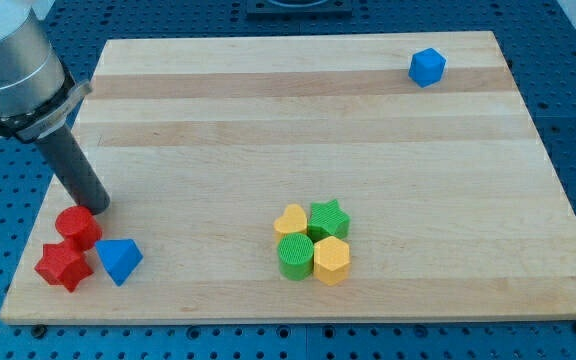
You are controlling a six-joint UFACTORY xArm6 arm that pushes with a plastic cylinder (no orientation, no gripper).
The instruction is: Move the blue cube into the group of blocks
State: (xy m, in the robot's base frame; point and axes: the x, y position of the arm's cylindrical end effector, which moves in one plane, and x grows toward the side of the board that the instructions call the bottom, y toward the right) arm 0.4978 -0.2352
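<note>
One dark rod serves in place of fingers, so nothing is gripped; my tip (97, 205) rests on the counter (268, 130), just above a red cylinder (78, 227). Beyond sit a red star (63, 266) and blue wedge (119, 260). Farther right cluster a yellow heart (291, 220), green star (329, 218), green cylinder (294, 256) and yellow hexagon (331, 260). Farthest, upper right, sits the blue cube (427, 67).

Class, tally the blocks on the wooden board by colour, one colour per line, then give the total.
Red: 2, red cylinder, red star
Blue: 2, blue cube, blue triangle
Yellow: 2, yellow heart, yellow hexagon
Green: 2, green star, green cylinder
Total: 8
</note>
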